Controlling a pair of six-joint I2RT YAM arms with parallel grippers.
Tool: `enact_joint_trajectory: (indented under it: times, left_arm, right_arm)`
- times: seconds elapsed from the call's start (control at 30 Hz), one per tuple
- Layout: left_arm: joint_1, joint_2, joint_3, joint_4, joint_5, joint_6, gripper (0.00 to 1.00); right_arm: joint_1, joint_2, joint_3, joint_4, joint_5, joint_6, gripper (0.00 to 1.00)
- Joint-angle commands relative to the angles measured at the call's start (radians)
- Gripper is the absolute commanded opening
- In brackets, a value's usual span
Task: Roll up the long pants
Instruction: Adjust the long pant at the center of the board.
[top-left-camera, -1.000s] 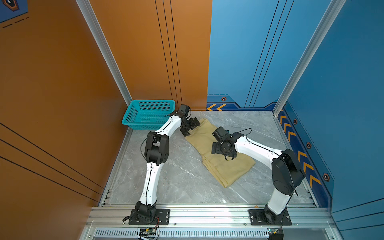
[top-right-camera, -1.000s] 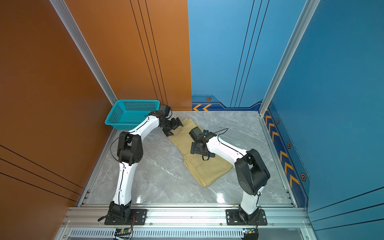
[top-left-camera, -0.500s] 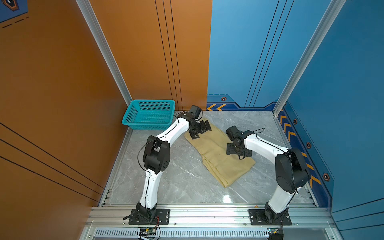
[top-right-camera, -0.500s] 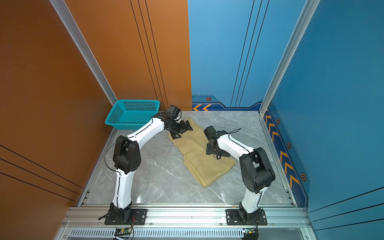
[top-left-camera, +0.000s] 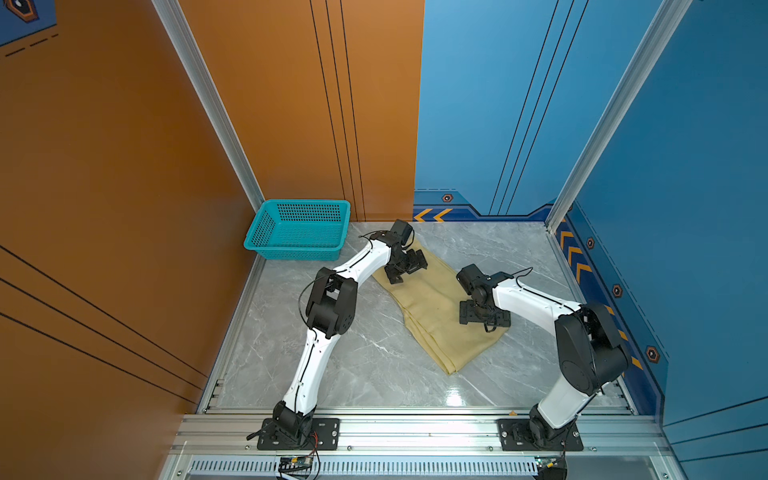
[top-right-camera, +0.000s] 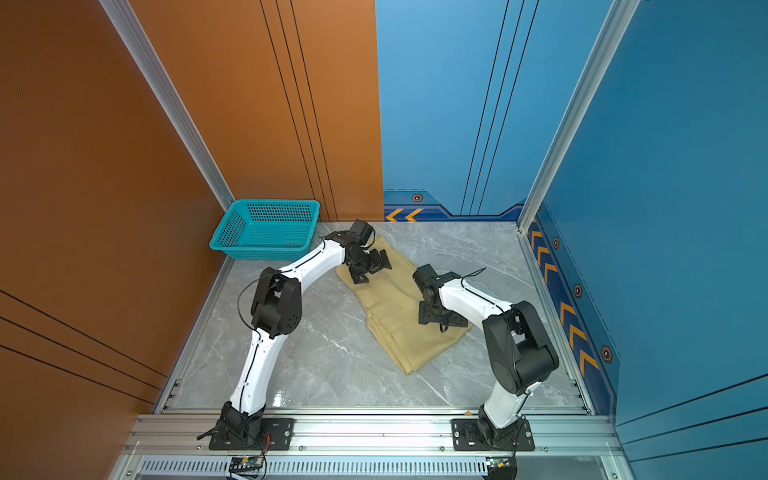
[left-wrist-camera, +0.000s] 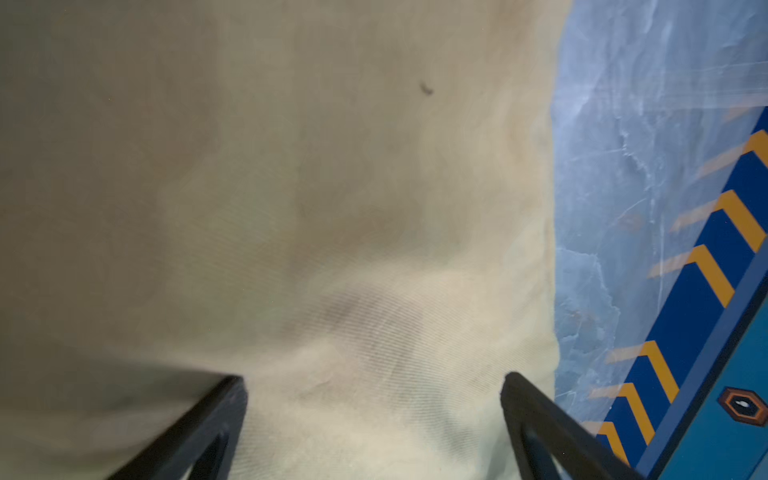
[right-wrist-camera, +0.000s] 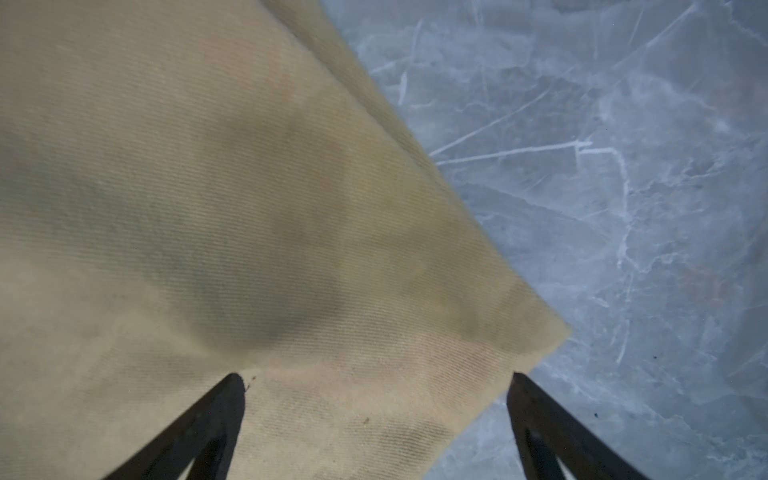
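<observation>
- The pants (top-left-camera: 432, 307) lay flat on the grey table (top-left-camera: 353, 353), folded long and not yet rolled. They lay near the middle, on a slant. Their near end pointed to the front and their far end lay toward the back left.
- A bit farther back, the right gripper (top-left-camera: 484, 318) was low over the right edge of the pants. Its jaws were spread wide and held nothing. In the right wrist view, one corner of the cloth lay just beyond the right-hand jaw.
- Farther still, the left gripper (top-left-camera: 407, 268) was over the far end of the pants. Its jaws were spread wide too, with only flat cloth under them.
- Farthest back, a teal basket (top-left-camera: 299, 228) sat in the left corner, near the pants but not touching them.
</observation>
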Motion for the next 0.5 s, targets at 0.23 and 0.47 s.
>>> enact_joint_trajectory:
  times: [0.23, 0.47]
  left_arm:
    - [0.05, 0.191, 0.249, -0.033, 0.035, -0.053, 0.98]
    - [0.087, 0.253, 0.374, -0.053, 0.086, -0.057, 0.98]
  right_arm:
    - [0.194, 0.054, -0.007, 0.007, -0.048, 0.09, 1.0]
    - [0.375, 0.181, 0.121, 0.02, -0.078, 0.165, 1.0]
